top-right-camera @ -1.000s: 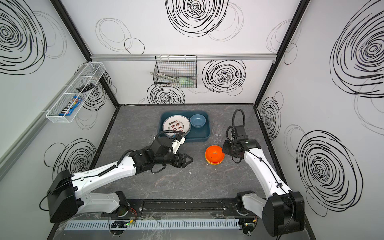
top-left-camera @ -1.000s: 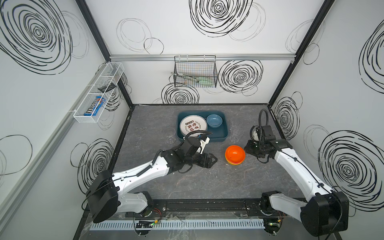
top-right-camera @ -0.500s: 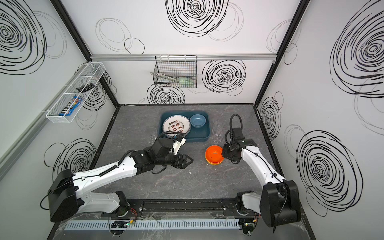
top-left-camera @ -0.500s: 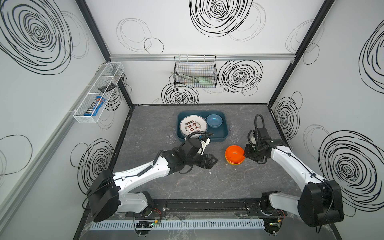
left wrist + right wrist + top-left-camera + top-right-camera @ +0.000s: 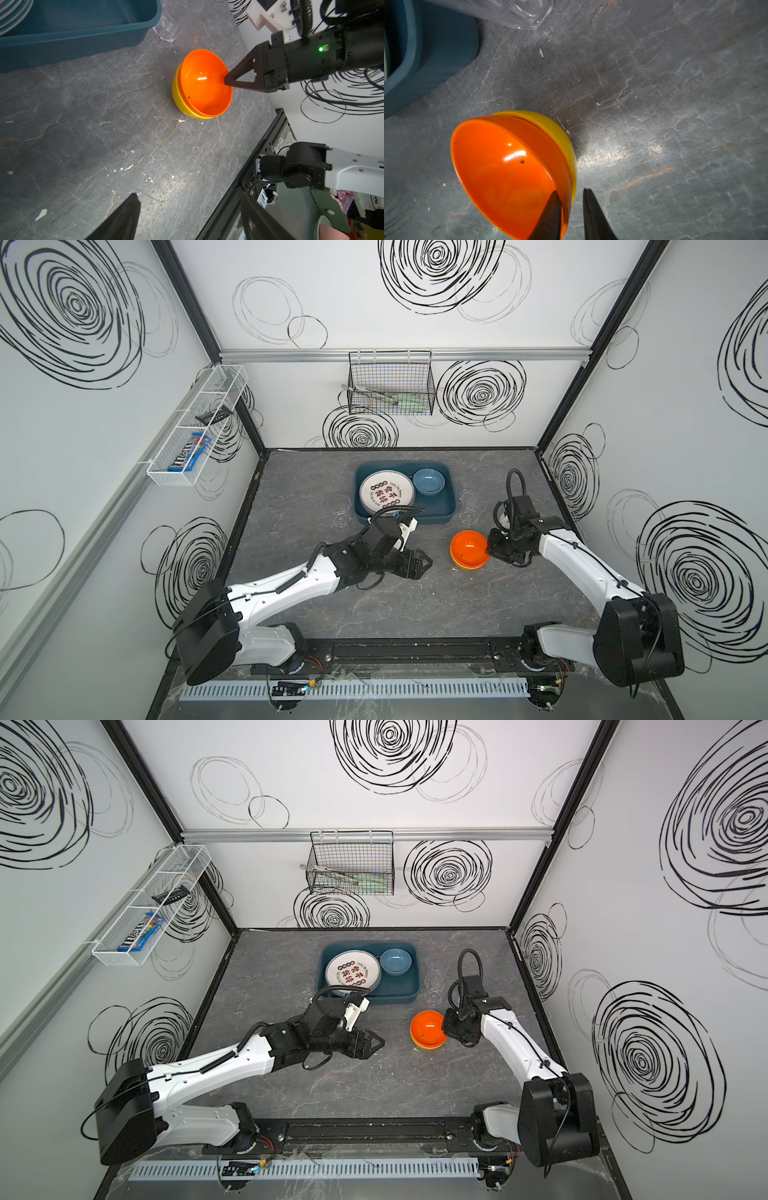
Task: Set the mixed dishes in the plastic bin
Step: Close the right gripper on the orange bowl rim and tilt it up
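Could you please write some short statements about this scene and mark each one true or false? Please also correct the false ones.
1. The orange bowl sits nested in a yellow bowl. True.
2. The blue bowl stands outside the teal bin. False: it lies inside the bin, beside the white plates.
3. The right gripper straddles the orange bowl's rim, with one finger inside and one outside. True.
4. The left gripper holds a clear cup. False: it is open and empty.

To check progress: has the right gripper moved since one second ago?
Yes. In a top view the right gripper has come closer to the orange bowl, which stayed put, and now straddles its rim.
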You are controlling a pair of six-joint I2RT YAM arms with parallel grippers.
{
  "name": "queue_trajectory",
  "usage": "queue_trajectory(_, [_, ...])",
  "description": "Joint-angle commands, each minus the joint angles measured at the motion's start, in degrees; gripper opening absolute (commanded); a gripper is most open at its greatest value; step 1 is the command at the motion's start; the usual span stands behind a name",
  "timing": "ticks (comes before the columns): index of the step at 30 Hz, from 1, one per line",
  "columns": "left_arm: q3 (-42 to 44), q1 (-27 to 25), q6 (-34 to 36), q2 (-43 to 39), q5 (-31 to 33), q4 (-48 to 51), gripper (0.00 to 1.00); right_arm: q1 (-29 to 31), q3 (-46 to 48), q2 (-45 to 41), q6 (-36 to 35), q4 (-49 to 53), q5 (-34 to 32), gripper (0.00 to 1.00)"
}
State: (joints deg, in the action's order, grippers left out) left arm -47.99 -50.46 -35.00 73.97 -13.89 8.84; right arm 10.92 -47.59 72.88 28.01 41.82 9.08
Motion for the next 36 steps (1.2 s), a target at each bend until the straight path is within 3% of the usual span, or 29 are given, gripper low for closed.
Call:
queue_trajectory(1, [0.9, 0.4, -0.7, -1.5, 0.0, -2.9, 0.8, 0.0, 0.5, 0.9, -0.2, -0.4, 0.3, 0.2])
queue_trajectory(16, [2.4, 1.2, -1.5, -2.4, -0.1, -3.7, 0.79, 1.2, -0.4, 0.5, -0.7, 0.4, -1.1, 0.06])
queue_trajectory(36, [6.3, 6.1, -3.7, -9.6, 1.7, -4.3, 0.8, 5.5, -8.4, 0.5, -0.7, 4.0, -3.1, 0.0])
